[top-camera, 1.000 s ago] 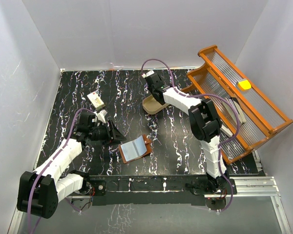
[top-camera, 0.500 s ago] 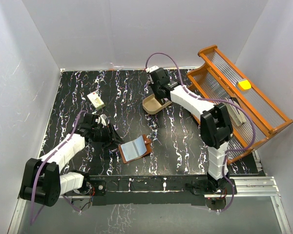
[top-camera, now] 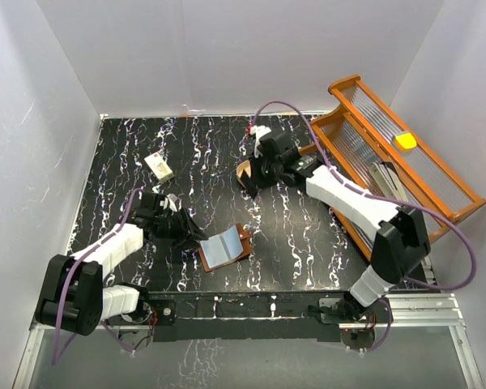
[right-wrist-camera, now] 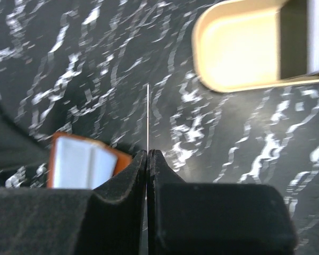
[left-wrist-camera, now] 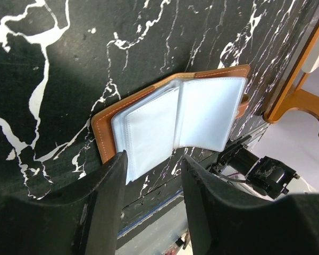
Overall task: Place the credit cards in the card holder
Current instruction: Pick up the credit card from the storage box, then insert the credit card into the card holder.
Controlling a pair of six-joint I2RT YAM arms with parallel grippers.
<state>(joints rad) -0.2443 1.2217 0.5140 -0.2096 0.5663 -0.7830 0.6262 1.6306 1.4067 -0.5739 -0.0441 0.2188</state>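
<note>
White walls box in a black marbled desk (top-camera: 308, 235). The right claw (right-wrist-camera: 148, 151) is pressed together on a thin card (right-wrist-camera: 148, 117), seen edge-on in its wrist view, near the tray (right-wrist-camera: 239, 48). From it, in the top view, the holder (top-camera: 225, 247) lies between 6 and 7 o'clock, well apart. It is open, lining up, with its long axis running 8 to 2 o'clock. The left claw (top-camera: 190, 229), jaws apart and empty, sits just at the holder's 10 o'clock edge. Being much nearer, it likely steadies the holder while the right brings the card.
</note>
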